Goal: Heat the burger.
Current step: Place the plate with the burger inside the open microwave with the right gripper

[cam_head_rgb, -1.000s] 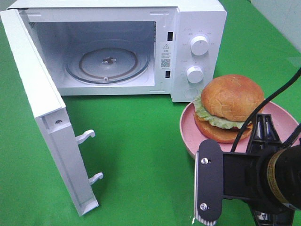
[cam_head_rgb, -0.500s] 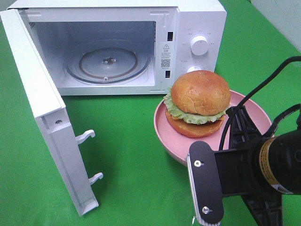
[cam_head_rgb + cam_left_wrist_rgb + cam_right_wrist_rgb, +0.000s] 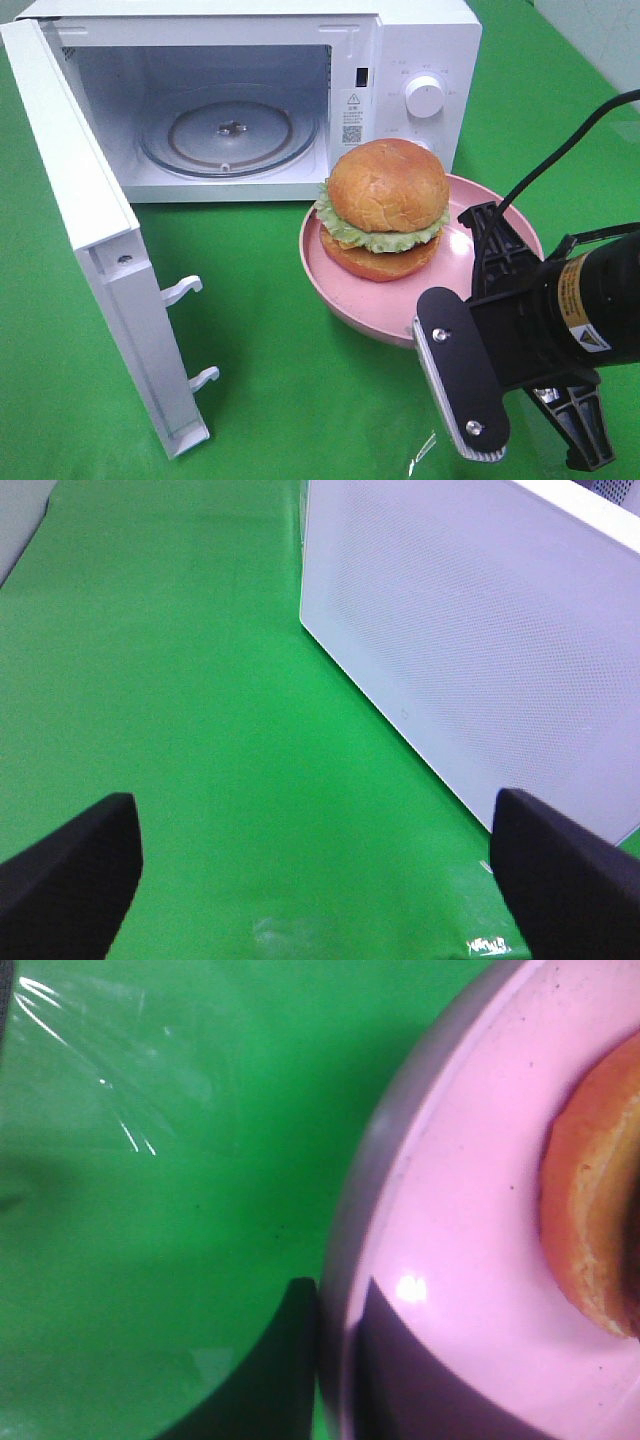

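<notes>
On the green cloth [image 3: 280, 380], as the high camera gives it to me, the white microwave [image 3: 420, 40] stands with its door [image 3: 90, 250] swung wide to the left and its glass turntable [image 3: 230, 130] bare. I see the burger [image 3: 385, 210] outside the oven, sitting upright toward the left side of the pink plate [image 3: 350, 300], which is in front of the control panel, just below the upper knob [image 3: 424, 96] and just right of the open cavity. My right gripper [image 3: 495, 235] reaches in from the lower right and meets the plate at its right rim. Over on the left wrist camera, my left gripper [image 3: 315, 880] is spread wide, its two black tips far apart with only cloth between them; a white, finely dotted panel [image 3: 480, 630] stands on the cloth beyond. Through the right wrist camera, I see the right claw clenched on the plate's rim, one of its dark fingers [image 3: 290, 1360] outside the rim and the other pressed on the pink inner surface. An edge of the burger's lower bun shows at the side of that view, well apart from the pinch.
</notes>
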Available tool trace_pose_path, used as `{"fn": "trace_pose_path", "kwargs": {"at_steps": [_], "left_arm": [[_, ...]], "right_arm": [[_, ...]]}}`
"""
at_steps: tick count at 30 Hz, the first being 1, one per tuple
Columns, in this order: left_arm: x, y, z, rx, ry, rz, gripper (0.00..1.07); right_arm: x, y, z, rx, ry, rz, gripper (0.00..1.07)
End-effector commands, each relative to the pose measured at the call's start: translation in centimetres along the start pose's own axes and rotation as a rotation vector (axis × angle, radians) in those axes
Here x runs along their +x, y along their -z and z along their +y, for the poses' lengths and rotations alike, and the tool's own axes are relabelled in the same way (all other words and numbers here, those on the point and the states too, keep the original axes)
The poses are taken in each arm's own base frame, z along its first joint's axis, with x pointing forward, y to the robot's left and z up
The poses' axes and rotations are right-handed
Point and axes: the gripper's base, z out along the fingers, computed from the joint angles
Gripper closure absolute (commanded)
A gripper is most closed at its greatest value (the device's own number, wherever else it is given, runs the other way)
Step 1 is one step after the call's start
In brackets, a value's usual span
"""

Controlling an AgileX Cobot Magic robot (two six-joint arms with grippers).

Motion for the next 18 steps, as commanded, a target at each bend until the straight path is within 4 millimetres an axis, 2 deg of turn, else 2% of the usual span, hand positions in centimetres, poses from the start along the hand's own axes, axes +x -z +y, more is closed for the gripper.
{"fn": "trace_pose_path", "kwargs": {"at_steps": [1, 18], "left_arm": [[0.1, 0.0, 0.0, 0.006, 0.001, 0.002, 0.2], [0.1, 0.0, 0.0, 0.006, 0.001, 0.002, 0.2]], "right_arm": [[0.4, 0.1, -0.9, 0.048, 0.073, -0.055, 1.07], [3.5, -0.3, -2.2, 0.075, 0.208, -0.083, 1.07]]}}
